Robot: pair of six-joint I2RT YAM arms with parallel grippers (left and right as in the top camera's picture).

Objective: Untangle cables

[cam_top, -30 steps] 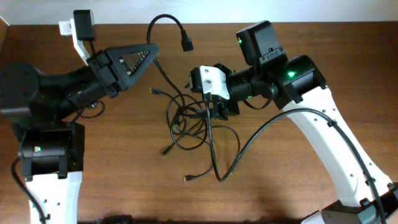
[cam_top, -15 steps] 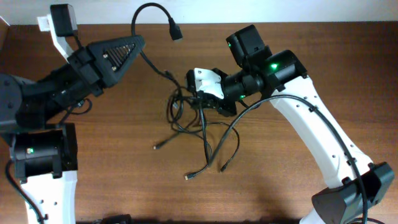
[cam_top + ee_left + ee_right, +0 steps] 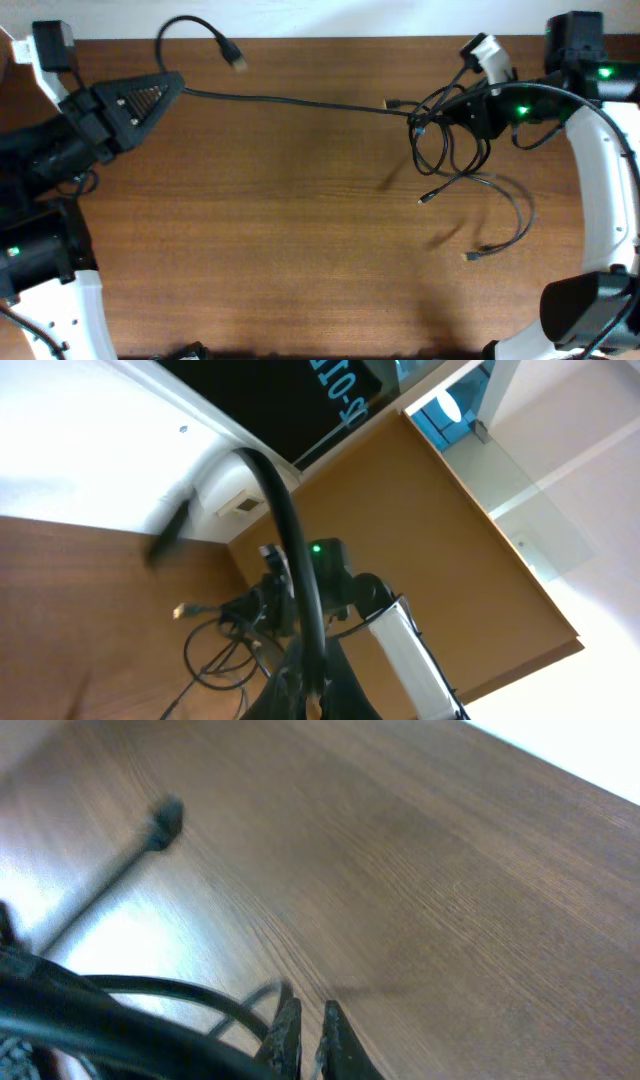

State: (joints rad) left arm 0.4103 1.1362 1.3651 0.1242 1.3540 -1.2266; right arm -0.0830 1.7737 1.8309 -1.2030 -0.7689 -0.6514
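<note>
A thick black cable stretches taut across the table from my left gripper to the tangle of black cables at the far right. Its free end curls up beyond the left gripper to a plug. The left wrist view shows my left gripper shut on this thick cable. My right gripper is shut on the tangle, which hangs in loops with thin ends trailing. In the right wrist view the right gripper has its jaws nearly together beside a cable loop.
The wooden table ends at a white wall along the far edge. Loose connector tips lie at the right and near the taut cable. The right arm's white links curve down the right side.
The right gripper closed and swung from the table's middle to the far right, carrying the tangle. The left gripper drew back to the left, pulling the thick cable taut.
</note>
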